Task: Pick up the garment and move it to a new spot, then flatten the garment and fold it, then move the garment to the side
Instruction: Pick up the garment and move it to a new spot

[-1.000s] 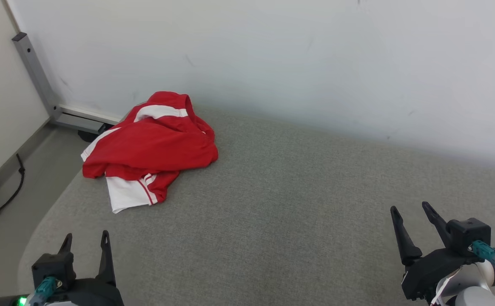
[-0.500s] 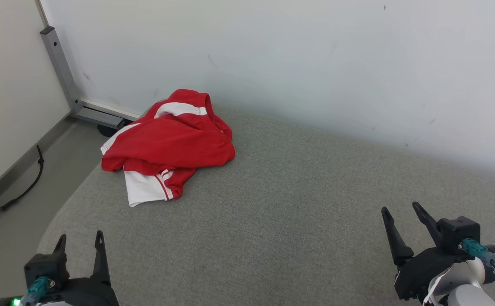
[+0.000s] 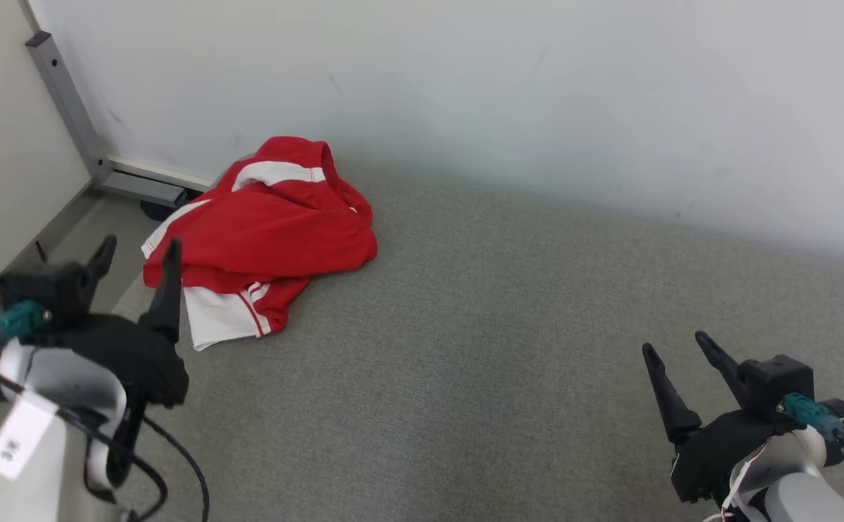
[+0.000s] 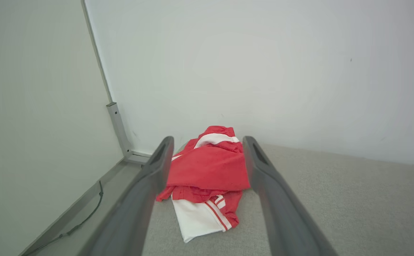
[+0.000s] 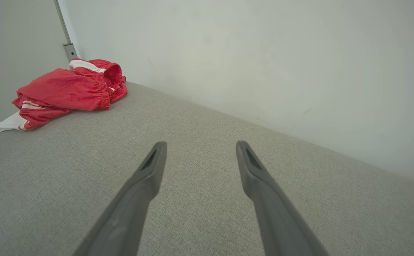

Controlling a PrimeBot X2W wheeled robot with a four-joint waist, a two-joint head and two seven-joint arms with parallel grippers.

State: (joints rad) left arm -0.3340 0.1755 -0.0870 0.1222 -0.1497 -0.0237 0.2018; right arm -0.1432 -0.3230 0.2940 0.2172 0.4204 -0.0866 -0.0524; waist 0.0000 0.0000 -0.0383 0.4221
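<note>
Red-and-white garment (image 3: 262, 232) lies crumpled at ten o'clock on the grey desk (image 3: 509, 326), by its edge — a shallow pinch from the left pincer (image 3: 141, 246), spread apart just short of it, could snag one layer or drag it off. At four o'clock the right pincer (image 3: 674, 346) sits apart too; the left arm's white tag (image 3: 19, 442) is unreadable.

Bright, soft and even throughout. Faintly shadowed along the foot of the wall (image 3: 465, 87), mid-frame in the head view. Blurred at the bottom of both wrist views, on the close fingers (image 4: 128, 213) (image 5: 127, 213). Slightly bowed at wrist-view edges.
</note>
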